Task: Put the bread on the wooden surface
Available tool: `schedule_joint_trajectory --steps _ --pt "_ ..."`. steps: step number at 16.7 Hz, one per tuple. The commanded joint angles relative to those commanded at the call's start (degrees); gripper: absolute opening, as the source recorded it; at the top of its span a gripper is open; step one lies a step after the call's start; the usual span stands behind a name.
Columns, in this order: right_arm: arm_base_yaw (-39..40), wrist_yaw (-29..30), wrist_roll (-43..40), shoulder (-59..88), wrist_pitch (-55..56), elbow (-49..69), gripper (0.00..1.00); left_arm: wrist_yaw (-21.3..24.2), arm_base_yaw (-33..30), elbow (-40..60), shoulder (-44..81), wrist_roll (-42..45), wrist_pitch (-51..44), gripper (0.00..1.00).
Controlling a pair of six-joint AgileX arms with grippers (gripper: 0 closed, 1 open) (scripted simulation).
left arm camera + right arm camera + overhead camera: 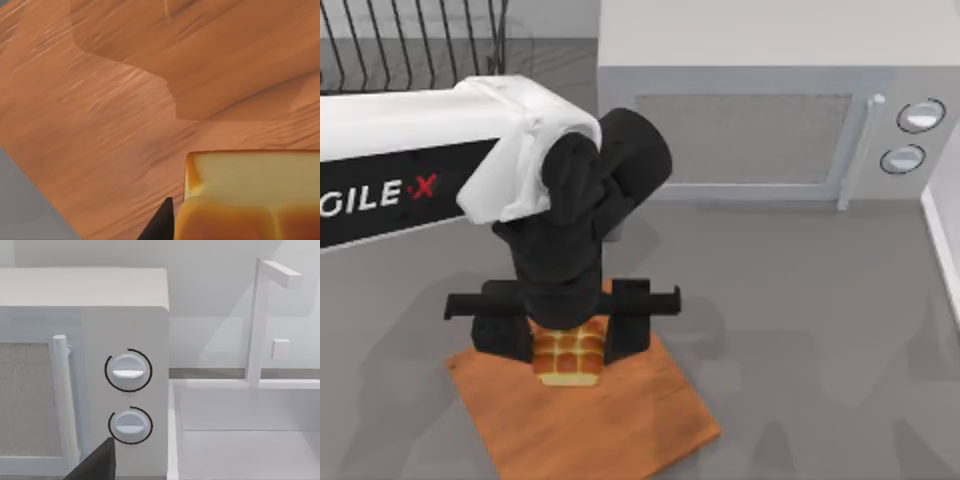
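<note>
Top view. The left arm reaches in from the left side of the table, and its left gripper [567, 335] points straight down over the wooden board [610, 420], which lies on the grey countertop [800, 330] toward the lower left. The bread [568, 355] sits between the two black fingers [628, 325], one on either side of the block; its glossy bumpy top and pale front face show just below the wrist. The jaws stand spread to about the width of the bread, and they appear to pinch it, though the wrist hides the contact. A microwave [750, 130] stands at the back of the table, and a wire rack [410, 40] sits in the far left corner.

Left wrist view. The board's grain [100, 125] runs across the picture, with a strip of countertop [25, 210] at one corner. The bread [250, 195] lies close to the camera, and a dark fingertip [162, 222] sits just beside its edge. Whether the bread touches the board or hangs just above it cannot be told.

Right wrist view. The right arm is parked facing the microwave's two knobs [128, 371] and handle [62, 400], with a white sink [240, 440] and tap [260, 320] beside them. A dark part of the right gripper [97, 462] shows at the edge; its jaw state cannot be told.
</note>
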Motion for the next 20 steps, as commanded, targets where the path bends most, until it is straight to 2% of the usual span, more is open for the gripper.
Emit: schedule_joint_trajectory --steps 7,20 --pt "0.0 0.0 0.0 0.0 0.0 0.0 1.0 0.0 0.11 -0.16 0.26 -0.16 0.34 0.0" --pt "0.0 0.0 0.0 0.0 0.0 0.0 1.0 -0.01 -0.06 -4.97 2.73 -0.24 7.76 0.0"
